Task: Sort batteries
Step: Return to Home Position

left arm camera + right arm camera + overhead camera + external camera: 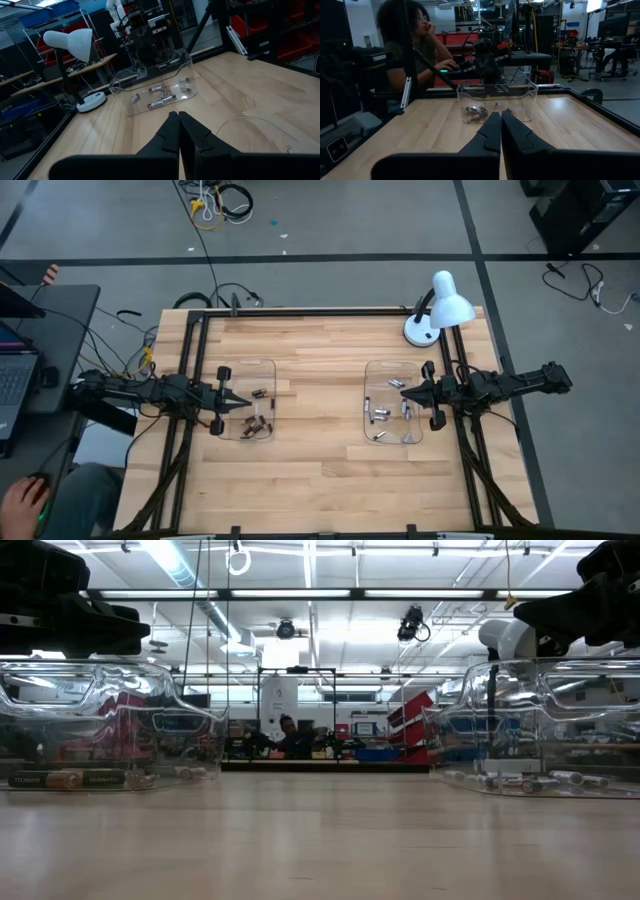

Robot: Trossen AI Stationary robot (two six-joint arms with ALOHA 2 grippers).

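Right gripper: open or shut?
Shut. In the right wrist view the right gripper has its fingers pressed together, with nothing held between them.

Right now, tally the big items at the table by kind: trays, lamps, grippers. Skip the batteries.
Clear trays: 2, the left tray and the right tray
Desk lamp: 1
Grippers: 2, the left gripper and the right gripper, each over its own tray
Total: 5
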